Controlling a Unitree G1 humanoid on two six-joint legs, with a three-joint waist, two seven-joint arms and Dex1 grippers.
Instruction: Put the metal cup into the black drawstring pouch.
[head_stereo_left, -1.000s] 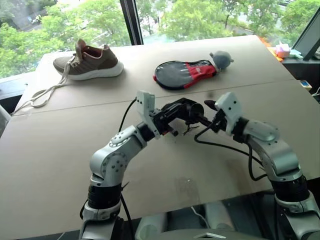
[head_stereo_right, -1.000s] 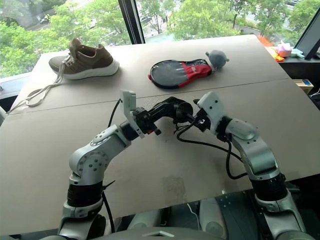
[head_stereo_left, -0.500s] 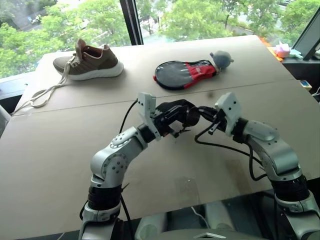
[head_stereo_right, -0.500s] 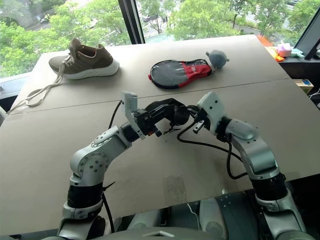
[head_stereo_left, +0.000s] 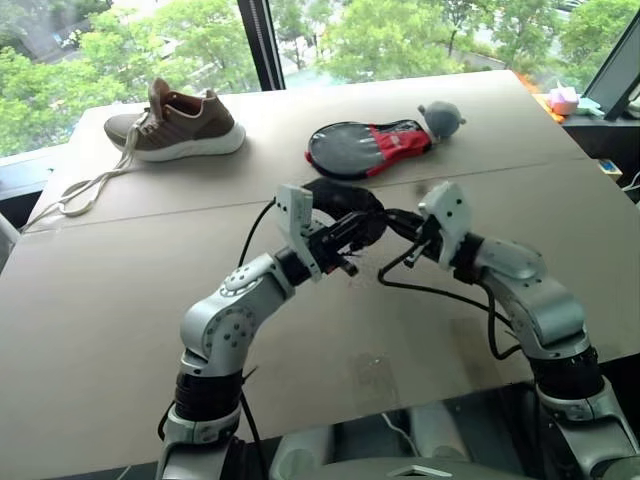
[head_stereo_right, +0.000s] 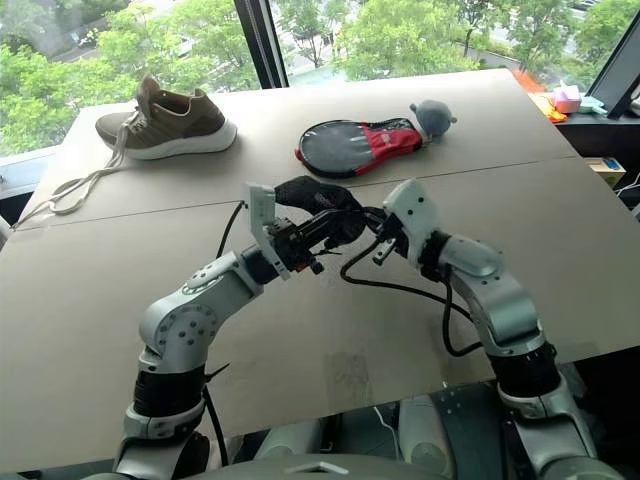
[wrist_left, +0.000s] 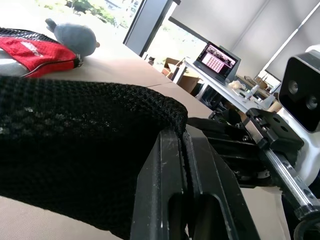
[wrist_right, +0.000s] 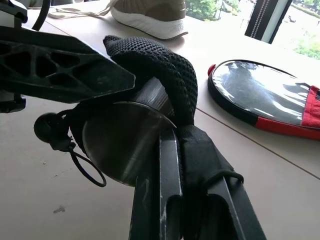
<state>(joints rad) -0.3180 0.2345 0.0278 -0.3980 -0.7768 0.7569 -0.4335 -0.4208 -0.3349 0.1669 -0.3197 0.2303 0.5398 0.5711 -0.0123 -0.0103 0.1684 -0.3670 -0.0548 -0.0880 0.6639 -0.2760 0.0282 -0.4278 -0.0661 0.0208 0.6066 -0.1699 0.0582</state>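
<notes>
Above the middle of the tan cardboard-covered table (head_stereo_left: 120, 300), held clear of its surface: small soft black mesh drawstring pouch (head_stereo_left: 345, 205), gripped from both sides. Left gripper (head_stereo_left: 352, 232) pressed together on the pouch fabric at one edge, black fingers (wrist_left: 172, 190) pinching the mesh with no gap visible. Right gripper (head_stereo_right: 372, 217) likewise pinched on the opposite rim of the pouch mouth, fingers (wrist_right: 167, 200) clamping a fold of black fabric. Small shiny silver steel cup (wrist_right: 125, 142) seen in the right wrist view lodged in the pouch opening, mesh draped over its upper side, its flat round end and part of its side still exposed. Thin black knotted cord (wrist_right: 65, 142) hanging loose beside the cup. Farther back on the table, well apart from the grippers: black-and-red oval racket case (head_stereo_left: 365, 148) with a grey rounded soft toy (head_stereo_left: 442, 118) touching its far end; brown sneaker with white sole (head_stereo_left: 178, 125) near the left rear corner, white laces trailing toward the table edge.
</notes>
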